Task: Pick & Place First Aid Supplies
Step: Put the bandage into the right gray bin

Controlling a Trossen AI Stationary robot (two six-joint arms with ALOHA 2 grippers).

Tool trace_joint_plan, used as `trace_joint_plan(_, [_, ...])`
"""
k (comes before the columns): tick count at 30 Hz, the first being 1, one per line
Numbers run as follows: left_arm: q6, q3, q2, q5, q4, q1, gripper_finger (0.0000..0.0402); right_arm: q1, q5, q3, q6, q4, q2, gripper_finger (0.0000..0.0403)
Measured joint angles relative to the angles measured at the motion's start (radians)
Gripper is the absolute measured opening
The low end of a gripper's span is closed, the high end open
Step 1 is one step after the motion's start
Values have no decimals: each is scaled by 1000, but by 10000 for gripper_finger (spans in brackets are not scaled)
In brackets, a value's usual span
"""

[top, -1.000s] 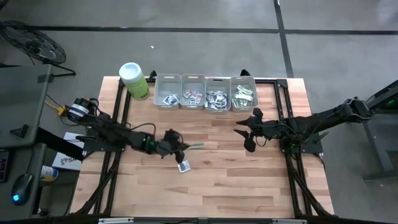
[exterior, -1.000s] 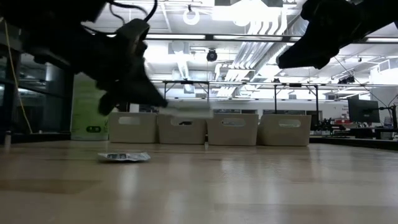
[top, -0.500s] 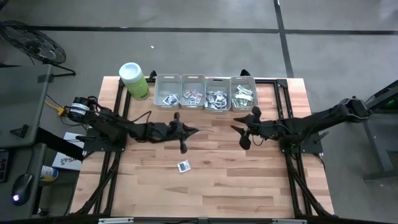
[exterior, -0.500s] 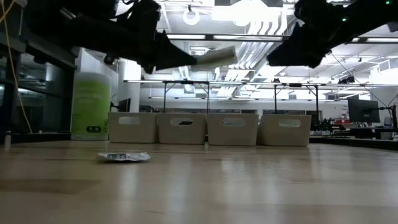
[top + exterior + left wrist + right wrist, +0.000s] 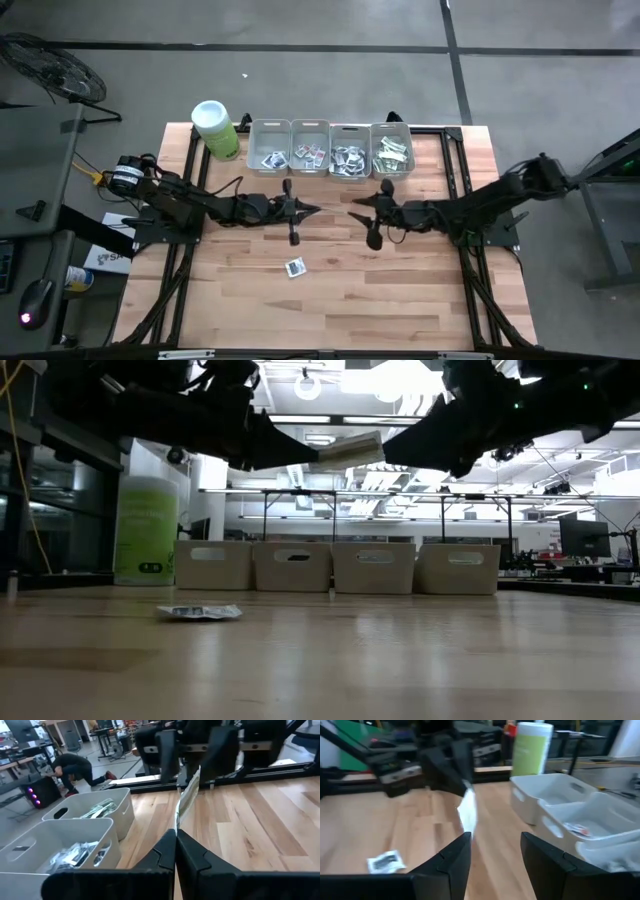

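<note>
My left gripper is shut on one end of a long green-and-white strip packet, held well above the table's middle. The strip sticks out toward the table's right. My right gripper faces it from the right, open. Its fingers stand just short of the strip's free end and touch nothing. A squarish white packet lies flat on the wood nearer the front edge. Several grey bins at the far edge hold more packets. My left gripper pinches the strip's near end between its two shut fingertips. The fingers are level, come from the table's left and lie along the strip. The strip stands on edge, reaches out about level past the fingertips, and is lifted clear of the table.
A lime-green canister with a white lid stands at the far left, beside the row of bins. Black frame rails run along both sides of the table. Bare wood lies toward the front edge.
My left gripper has risen and gone toward the far edge with the strip. It has rolled, so the strip now stands high and about level. In the last half second my right gripper has moved toward the table's left, toward the strip's free end, and sunk a little.
</note>
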Motion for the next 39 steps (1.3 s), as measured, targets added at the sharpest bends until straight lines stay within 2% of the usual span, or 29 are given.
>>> trace_joint_plan(10, [16,0,0,-47,-30,1,0,0,-110,0,13,79,51,165])
trace_joint_plan(21, [16,0,0,-25,-16,0,0,-7,-98,0,16,84,57,165])
trace_joint_plan(30, [15,0,0,-25,-16,0,0,-7,-102,0,8,183,119,164])
trace_joint_plan(34, [15,0,0,-20,-16,0,0,-7,-99,0,-7,195,123,147])
trace_joint_plan(39, [15,0,0,-19,-15,0,0,-17,-107,0,-10,196,123,103])
